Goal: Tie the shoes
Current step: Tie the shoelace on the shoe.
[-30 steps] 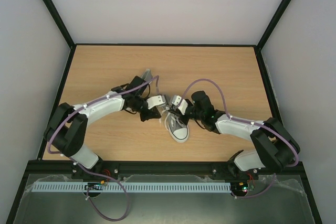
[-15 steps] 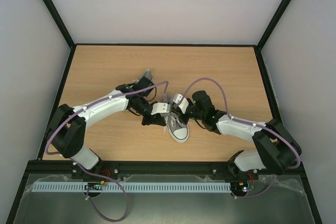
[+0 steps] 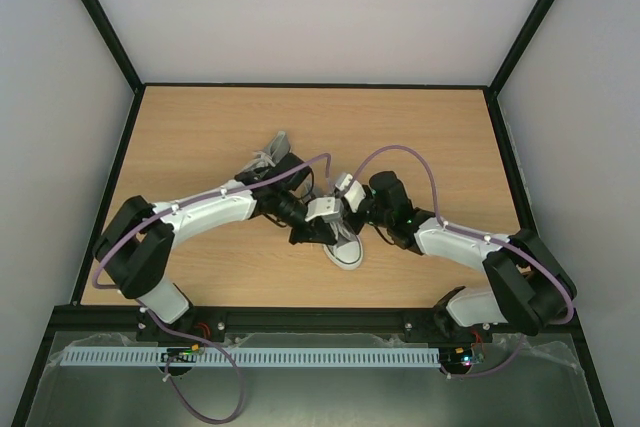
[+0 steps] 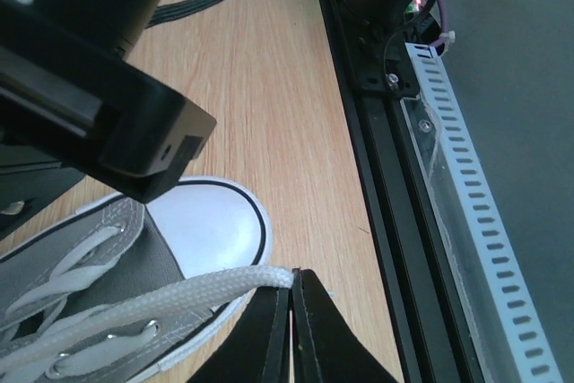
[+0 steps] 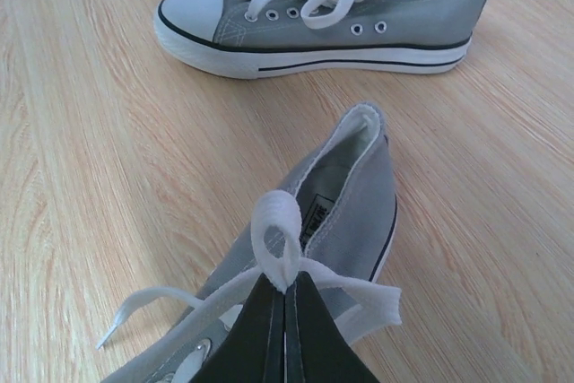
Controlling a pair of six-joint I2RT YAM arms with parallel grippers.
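Two grey shoes with white laces lie on the wooden table. The near shoe (image 3: 345, 247) (image 5: 359, 181) is between the arms, its white toe cap (image 4: 208, 229) toward the near edge. My right gripper (image 3: 337, 211) (image 5: 285, 289) hovers over its tongue, shut on a small lace loop (image 5: 280, 226). My left gripper (image 3: 322, 236) (image 4: 294, 277) is held well above the table near the toe cap, shut on the end of the other lace (image 4: 170, 302), which runs taut back to the eyelets. The far shoe (image 3: 268, 159) (image 5: 332, 11) stands upright on its sole with a bow in its laces.
The black table frame (image 4: 381, 213) and a white slotted rail (image 4: 466, 186) run close beside my left gripper. The right gripper's black body (image 4: 99, 109) hangs just above the toe cap. Bare wood (image 5: 108, 177) lies between the two shoes.
My left arm has swung right and toward the near edge, carrying the lace end across the near shoe to its toe. The right gripper has barely moved.
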